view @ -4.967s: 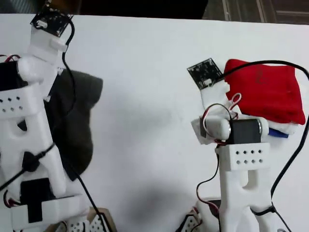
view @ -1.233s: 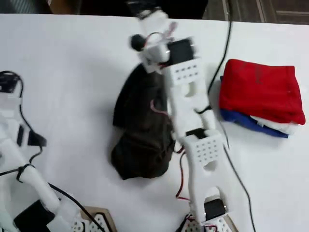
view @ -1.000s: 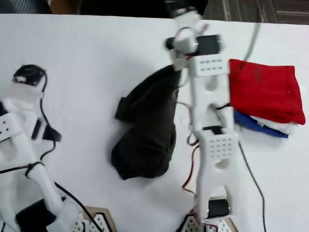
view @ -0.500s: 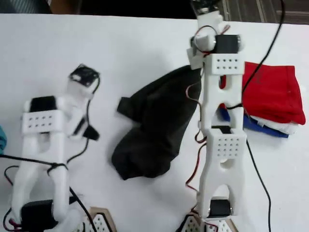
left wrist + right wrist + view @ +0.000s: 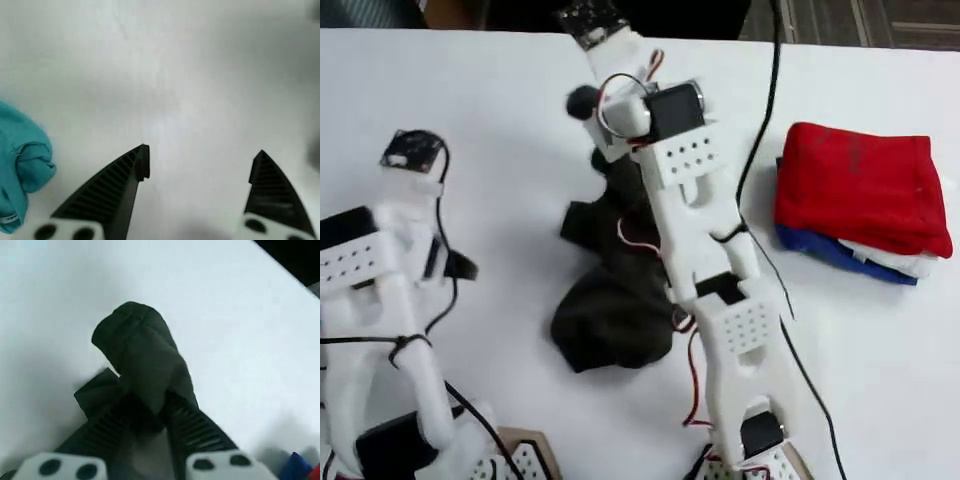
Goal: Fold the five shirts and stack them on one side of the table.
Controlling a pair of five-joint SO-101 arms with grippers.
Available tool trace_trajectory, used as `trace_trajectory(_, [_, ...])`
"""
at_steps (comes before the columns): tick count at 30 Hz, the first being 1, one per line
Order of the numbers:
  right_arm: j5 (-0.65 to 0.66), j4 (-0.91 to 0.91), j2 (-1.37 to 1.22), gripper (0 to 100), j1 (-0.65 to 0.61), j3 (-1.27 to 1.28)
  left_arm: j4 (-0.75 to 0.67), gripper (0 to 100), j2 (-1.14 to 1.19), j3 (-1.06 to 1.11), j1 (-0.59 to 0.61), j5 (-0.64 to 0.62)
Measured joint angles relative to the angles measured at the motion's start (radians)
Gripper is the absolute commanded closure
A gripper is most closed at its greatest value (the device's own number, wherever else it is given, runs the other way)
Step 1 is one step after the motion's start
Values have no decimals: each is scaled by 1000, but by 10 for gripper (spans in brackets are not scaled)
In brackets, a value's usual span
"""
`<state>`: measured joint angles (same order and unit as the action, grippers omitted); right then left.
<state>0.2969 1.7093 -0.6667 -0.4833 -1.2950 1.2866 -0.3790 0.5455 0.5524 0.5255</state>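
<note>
While the right gripper (image 5: 150,402) pinches a fold of the dark shirt (image 5: 615,310), we see the cloth trail from its jaws back toward that arm's base. Its long axis runs from the far to the near edge of the table (image 5: 500,90), and the folded stack (image 5: 860,195) lies well apart to the right. The left gripper (image 5: 197,162), farther from the dark shirt, hangs spread above the tabletop near a teal shirt (image 5: 22,155). Half a second ago we had the right arm beside the stack, shirt stretched slantwise; it has swung left, and the cloth has bunched beneath it.
</note>
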Motion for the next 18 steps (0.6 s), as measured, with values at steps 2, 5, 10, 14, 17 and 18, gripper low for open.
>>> trace_trajectory(2, [0, 0, 37, 673, 0, 5, 0, 665, 0, 0, 29, 15])
trace_trajectory(5, [0, 0, 101, 576, 0, 43, 0, 665, 0, 0, 40, 23])
trace_trajectory(10, [0, 0, 238, 566, 0, 123, -5, 665, 0, 0, 28, 23])
trace_trajectory(14, [0, 0, 331, 566, 97, 221, -5, 665, 0, 0, -14, 23])
trace_trajectory(17, [0, 0, 342, 566, 201, 347, -32, 665, 0, 0, -83, -3])
trace_trajectory(18, [0, 0, 342, 566, 230, 404, -48, 665, 0, -5, -110, -20])
